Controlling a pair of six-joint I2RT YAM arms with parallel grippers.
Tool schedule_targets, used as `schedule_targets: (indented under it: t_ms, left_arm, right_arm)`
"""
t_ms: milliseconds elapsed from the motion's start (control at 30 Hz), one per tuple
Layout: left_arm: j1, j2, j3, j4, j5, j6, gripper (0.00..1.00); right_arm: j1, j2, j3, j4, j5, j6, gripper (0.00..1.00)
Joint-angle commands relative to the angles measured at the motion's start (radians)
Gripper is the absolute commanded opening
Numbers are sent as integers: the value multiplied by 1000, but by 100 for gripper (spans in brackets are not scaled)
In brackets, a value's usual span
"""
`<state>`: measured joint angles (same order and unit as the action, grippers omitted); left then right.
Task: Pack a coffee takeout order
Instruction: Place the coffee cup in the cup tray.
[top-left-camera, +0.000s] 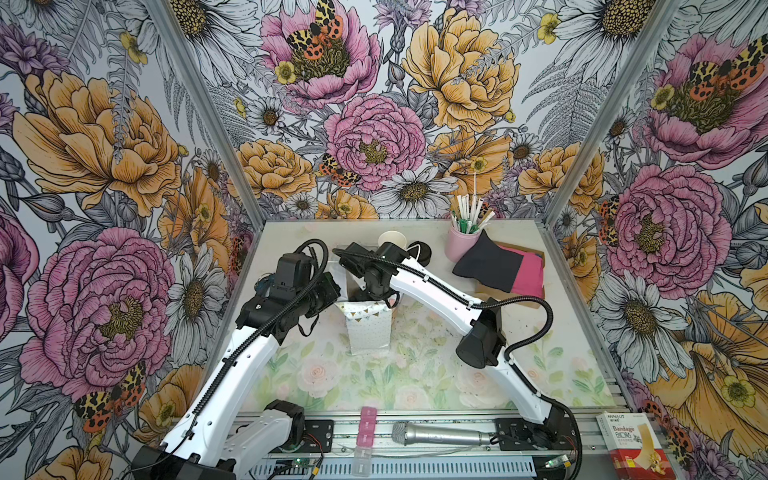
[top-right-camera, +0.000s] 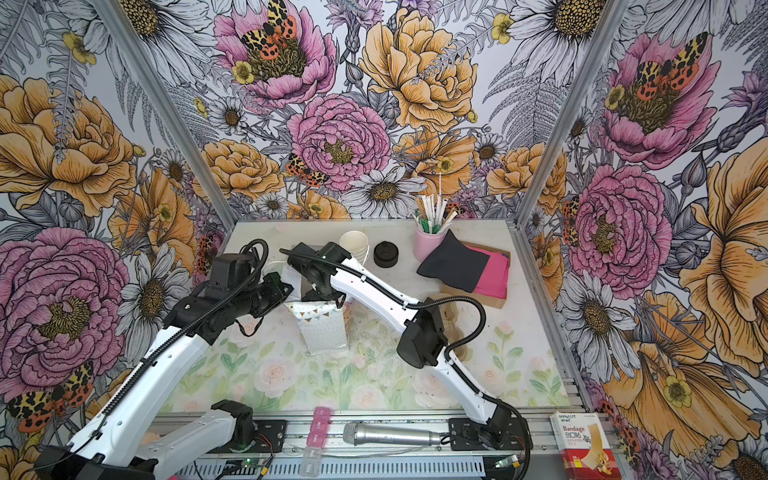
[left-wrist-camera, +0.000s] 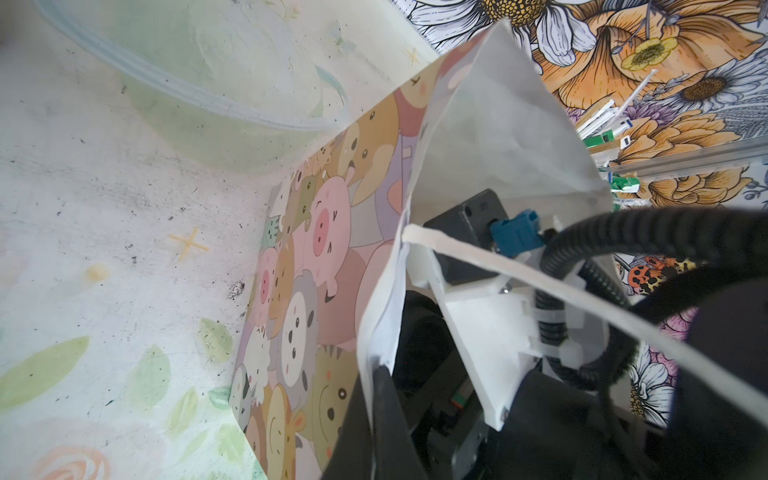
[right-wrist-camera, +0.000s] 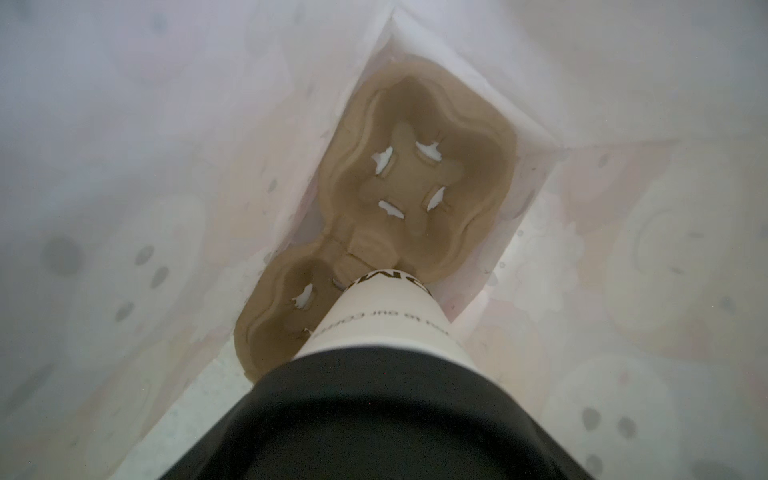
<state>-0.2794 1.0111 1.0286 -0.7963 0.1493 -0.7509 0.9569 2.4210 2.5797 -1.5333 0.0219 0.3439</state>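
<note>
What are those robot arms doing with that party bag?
They are packing a coffee to go. The left gripper pinches the rim of the paper bag, which stands in the middle of the table. The right gripper reaches down inside it with a white cup that already wears its black lid, right over a brown cup carrier at the bottom of the bag. The black napkin lies at the back right of the table, not packed yet.

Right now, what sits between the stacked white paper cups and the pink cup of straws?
A round black domed plastic lid stands there, plain in a top view.
</note>
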Motion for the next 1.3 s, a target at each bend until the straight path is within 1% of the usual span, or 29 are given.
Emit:
schedule_targets:
  t_ms: [0, 133, 233, 400, 533, 767, 933, 1033, 1100, 1167, 1267]
  left_arm:
    - [8, 9, 4, -15, -39, 33, 0]
    - [11, 4, 0, -15, -43, 35, 0]
    - [11, 7, 4, -15, -39, 38, 0]
    - [12, 3, 5, -15, -37, 40, 0]
    - [14, -3, 3, -15, -42, 35, 0]
    - [13, -2, 7, -15, -37, 39, 0]
    - [13, -5, 11, -15, -35, 42, 0]
    - [13, -6, 11, -15, -39, 43, 0]
    - [14, -5, 9, -15, -38, 44, 0]
    - [14, -5, 11, -14, -35, 44, 0]
    - [14, -7, 9, -15, -39, 45, 0]
  right_arm:
    - [5, -5, -39, -107, -32, -26, 75]
    - [9, 33, -42, -127, -63, -18, 75]
    - [17, 54, -58, -129, -49, -19, 75]
    - [19, 101, -65, -133, -66, 14, 75]
    - [19, 142, -57, -134, -32, 29, 75]
    - [17, 211, -8, -139, -15, 40, 75]
    - [21, 208, -12, -147, -19, 33, 74]
    - [29, 195, -17, -164, -29, 5, 73]
    - [34, 183, -37, -177, -77, -21, 71]
    - [41, 142, -91, -147, -115, -32, 70]
    - [41, 120, -93, -117, -118, -32, 70]
